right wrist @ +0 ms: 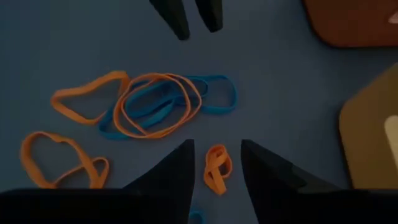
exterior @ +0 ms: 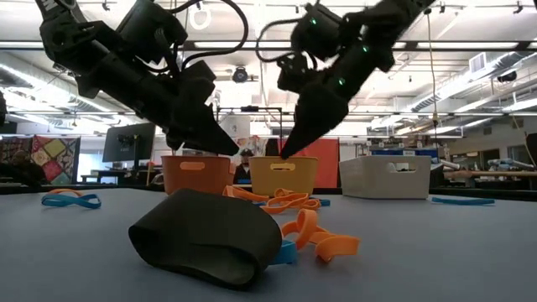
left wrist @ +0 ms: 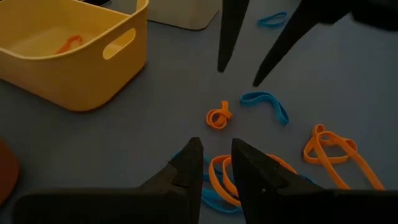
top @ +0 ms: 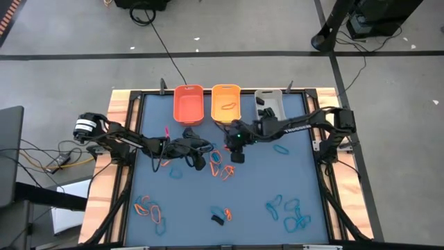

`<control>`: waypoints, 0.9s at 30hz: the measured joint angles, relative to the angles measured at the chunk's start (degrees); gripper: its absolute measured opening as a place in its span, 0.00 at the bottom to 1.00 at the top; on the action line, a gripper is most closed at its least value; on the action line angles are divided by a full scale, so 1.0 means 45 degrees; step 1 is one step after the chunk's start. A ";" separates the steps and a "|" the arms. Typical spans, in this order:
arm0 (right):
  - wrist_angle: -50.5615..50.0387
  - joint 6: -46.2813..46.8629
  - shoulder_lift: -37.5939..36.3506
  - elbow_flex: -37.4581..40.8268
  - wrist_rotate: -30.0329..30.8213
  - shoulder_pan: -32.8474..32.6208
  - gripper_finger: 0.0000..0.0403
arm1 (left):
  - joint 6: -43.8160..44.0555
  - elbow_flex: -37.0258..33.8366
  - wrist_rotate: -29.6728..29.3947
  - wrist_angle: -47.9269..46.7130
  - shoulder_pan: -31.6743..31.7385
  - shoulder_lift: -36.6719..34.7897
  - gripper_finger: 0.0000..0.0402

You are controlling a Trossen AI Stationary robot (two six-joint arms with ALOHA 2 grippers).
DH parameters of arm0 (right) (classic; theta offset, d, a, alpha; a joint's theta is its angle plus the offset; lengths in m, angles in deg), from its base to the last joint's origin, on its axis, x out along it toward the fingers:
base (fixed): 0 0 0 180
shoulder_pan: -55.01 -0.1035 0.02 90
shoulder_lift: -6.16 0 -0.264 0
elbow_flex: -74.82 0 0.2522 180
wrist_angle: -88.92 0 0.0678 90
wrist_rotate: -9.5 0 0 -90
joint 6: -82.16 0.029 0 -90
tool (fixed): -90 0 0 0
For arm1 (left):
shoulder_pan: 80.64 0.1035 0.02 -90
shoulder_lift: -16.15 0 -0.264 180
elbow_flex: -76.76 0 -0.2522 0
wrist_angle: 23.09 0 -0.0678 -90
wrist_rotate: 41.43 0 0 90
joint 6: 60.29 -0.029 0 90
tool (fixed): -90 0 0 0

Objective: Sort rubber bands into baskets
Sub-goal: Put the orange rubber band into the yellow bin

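Three baskets stand along the far edge: orange (top: 189, 104), yellow-orange (top: 225, 103) with an orange band in it, grey-white (top: 269, 103) with black bands. At mid-table lies a cluster of orange and blue rubber bands (top: 222, 167). My right gripper (right wrist: 217, 167) hovers open over a small twisted orange band (right wrist: 217, 169), which lies flat on the table and shows between the fingers; in the left wrist view its tips stand clear of the band (left wrist: 218, 117). My left gripper (left wrist: 214, 162) is open just left of the cluster, above tangled orange and blue loops (left wrist: 249, 177), nothing between its fingers.
More bands lie scattered: an orange and blue heap near left (top: 149, 208), a blue heap near right (top: 291, 212), a black and an orange one at the near middle (top: 220, 215), a blue one (top: 281, 148) right of my right gripper. A black band (exterior: 205, 239) lies close before the low camera.
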 joint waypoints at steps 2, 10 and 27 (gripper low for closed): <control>0.0825 0.0047 0.0000 0.0671 -0.0008 0.0146 0.35 | 0.0005 0.0000 0.0000 -0.0003 0.0000 0.0000 0.22; 0.3070 -0.0460 0.0120 0.2381 -0.0467 0.0537 0.34 | 0.0019 0.0000 0.0000 0.0071 0.0000 0.0000 0.22; 0.4685 -0.0845 0.1380 0.2685 -0.0715 0.0569 0.23 | 0.0040 0.0003 -0.0005 0.0563 0.0000 -0.0005 0.22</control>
